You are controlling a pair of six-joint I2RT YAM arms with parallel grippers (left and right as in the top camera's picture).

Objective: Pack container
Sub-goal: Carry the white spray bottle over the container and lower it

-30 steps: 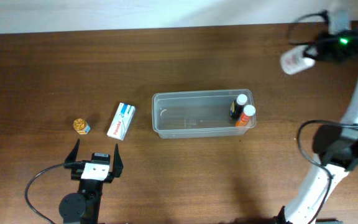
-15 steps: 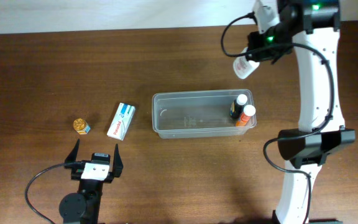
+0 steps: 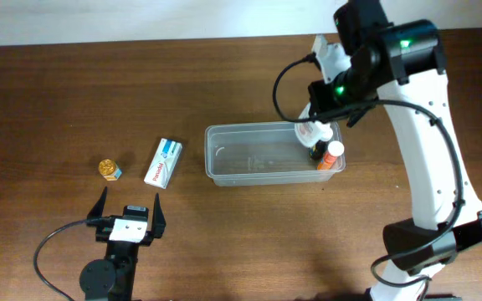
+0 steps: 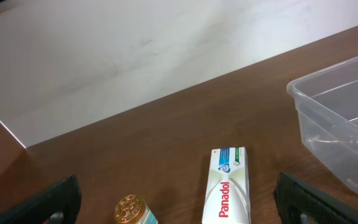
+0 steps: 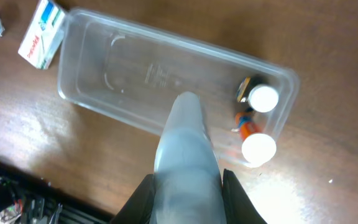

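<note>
The clear container (image 3: 210, 155) lies mid-table and also shows in the left wrist view (image 4: 328, 93) and the right wrist view (image 5: 123, 68). At its right end stand a dark bottle (image 3: 320, 144) and an orange bottle (image 3: 333, 156), both white-capped. My right gripper (image 3: 315, 125) is shut on a pale white bottle (image 5: 185, 149) and holds it above the container's right half. My left gripper (image 3: 129, 216) is open and empty near the front edge. A white Panadol box (image 3: 163, 162) and a gold-capped jar (image 3: 110, 170) lie just beyond it.
The box (image 4: 229, 186) and the jar (image 4: 132, 210) lie between my left fingers' lines in the left wrist view. The table's back edge meets a white wall. The right arm's cable loops over the container's far right corner.
My right arm has swung in from the far right back corner, carrying the white bottle leftward and toward the front until it hangs over the container's right part. The left arm has not moved.
</note>
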